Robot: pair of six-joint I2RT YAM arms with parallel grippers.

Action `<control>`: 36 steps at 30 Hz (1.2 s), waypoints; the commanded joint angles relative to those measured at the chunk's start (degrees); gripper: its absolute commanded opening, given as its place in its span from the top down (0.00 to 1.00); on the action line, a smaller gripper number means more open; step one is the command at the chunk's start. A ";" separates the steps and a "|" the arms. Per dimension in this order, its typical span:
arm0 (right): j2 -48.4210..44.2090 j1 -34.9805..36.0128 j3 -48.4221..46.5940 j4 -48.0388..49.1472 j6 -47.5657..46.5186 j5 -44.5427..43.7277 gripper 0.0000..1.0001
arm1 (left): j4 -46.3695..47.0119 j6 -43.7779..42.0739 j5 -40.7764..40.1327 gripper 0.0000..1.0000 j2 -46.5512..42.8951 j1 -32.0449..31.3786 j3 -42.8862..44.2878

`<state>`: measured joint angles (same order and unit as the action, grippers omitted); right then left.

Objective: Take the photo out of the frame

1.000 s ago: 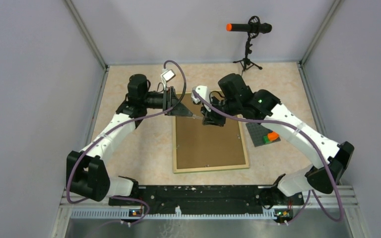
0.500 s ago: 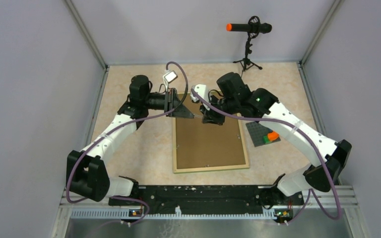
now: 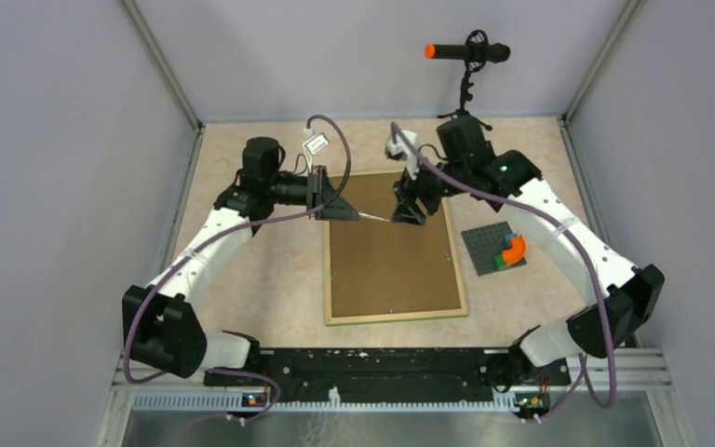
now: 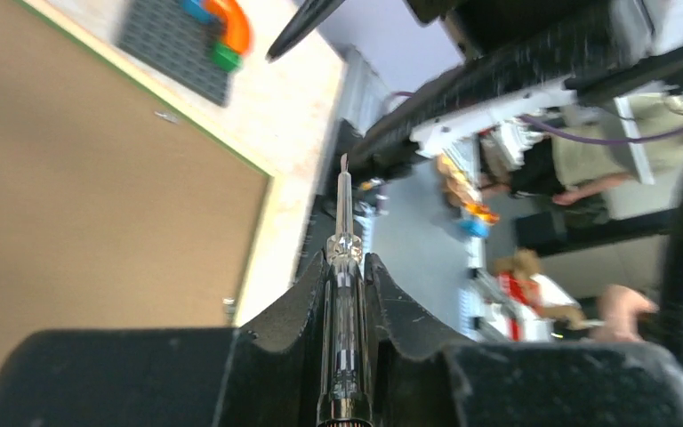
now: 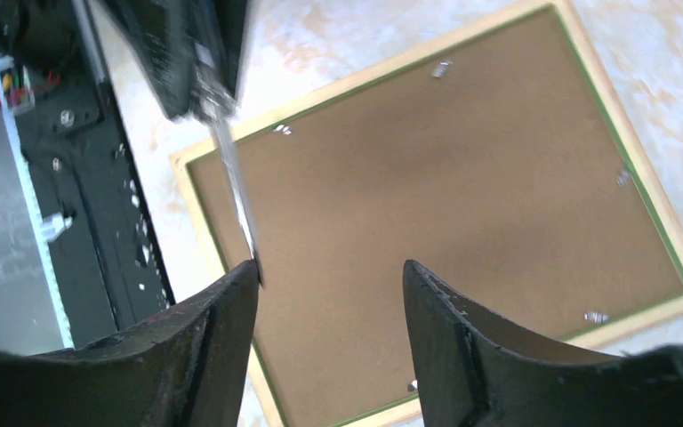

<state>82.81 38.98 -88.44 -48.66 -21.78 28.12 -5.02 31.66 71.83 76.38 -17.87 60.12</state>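
Note:
The frame (image 3: pixel 391 270) lies face down on the table, its brown fibreboard back (image 5: pixel 462 178) up, with a light wood edge and a thin green line. The photo is hidden under that back. My left gripper (image 3: pixel 343 207) is shut on a screwdriver (image 4: pixel 345 267) with a clear handle, held over the frame's far end. Its thin metal shaft (image 3: pixel 375 219) points toward my right gripper (image 3: pixel 408 212). That gripper (image 5: pixel 329 267) is open above the frame's back, and the shaft's tip (image 5: pixel 247 240) lies at its left fingertip.
A small grey baseplate with coloured bricks (image 3: pixel 498 250) sits right of the frame. A microphone on a tripod (image 3: pixel 465 56) stands at the back. Small metal tabs (image 5: pixel 441 68) line the frame's back edge. A black rail (image 3: pixel 382 365) runs along the near edge.
My right gripper has opened, let go of the screwdriver shaft and drawn back to the right. My left gripper has closed on the handle.

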 commanded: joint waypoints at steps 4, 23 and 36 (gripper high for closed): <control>-3.07 -14.64 2.14 7.90 8.95 8.71 0.33 | -31.45 -34.06 -17.98 1.00 2.60 3.18 14.45; 1.60 -24.56 19.05 16.36 16.18 -3.05 0.20 | -36.52 -56.67 -40.84 1.00 -2.23 2.60 9.17; 9.65 -28.65 20.24 17.73 12.91 -5.84 0.19 | -37.20 -60.16 -46.38 1.00 6.24 -0.89 11.01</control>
<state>91.11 11.35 -68.27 -34.24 -7.90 23.55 -42.68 -26.55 27.27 81.08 -17.23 69.73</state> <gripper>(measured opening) 0.810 0.222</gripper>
